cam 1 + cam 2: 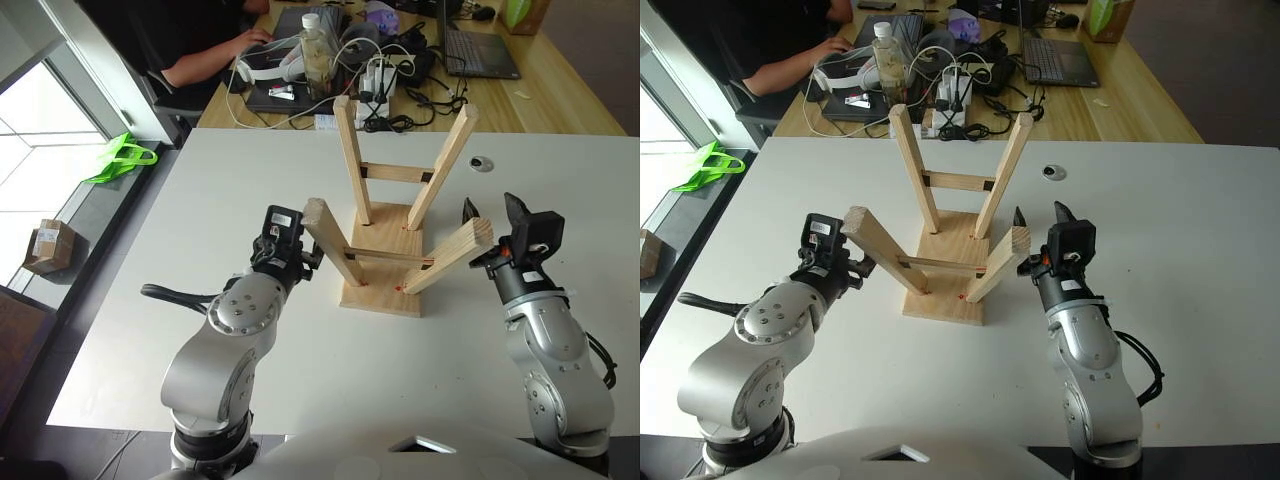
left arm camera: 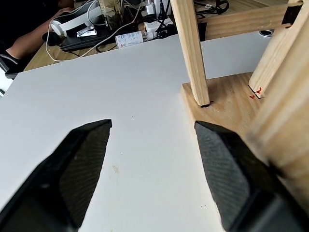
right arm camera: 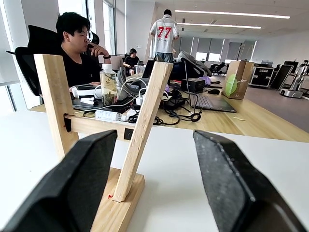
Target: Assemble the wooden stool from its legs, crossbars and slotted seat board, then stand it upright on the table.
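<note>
The wooden stool lies upside down in the middle of the white table, its seat board [image 1: 385, 295] flat and four legs pointing up. The far legs [image 1: 351, 160] [image 1: 442, 165] are joined by a crossbar [image 1: 395, 172]. The near legs [image 1: 333, 240] [image 1: 450, 255] splay outward with a second crossbar [image 1: 385, 256] between them. My left gripper [image 1: 308, 258] is open beside the near left leg, which lies against the outside of one finger [image 2: 227, 169]. My right gripper [image 1: 492, 215] is open just right of the near right leg's top end, nothing between its fingers [image 3: 82, 188].
A wooden desk [image 1: 560, 100] behind the table holds laptops, cables and a bottle [image 1: 317, 55], with a person seated at it. A round cable port [image 1: 482, 162] sits in the table's far right. A green bag [image 1: 120, 155] lies on the window ledge past the left edge.
</note>
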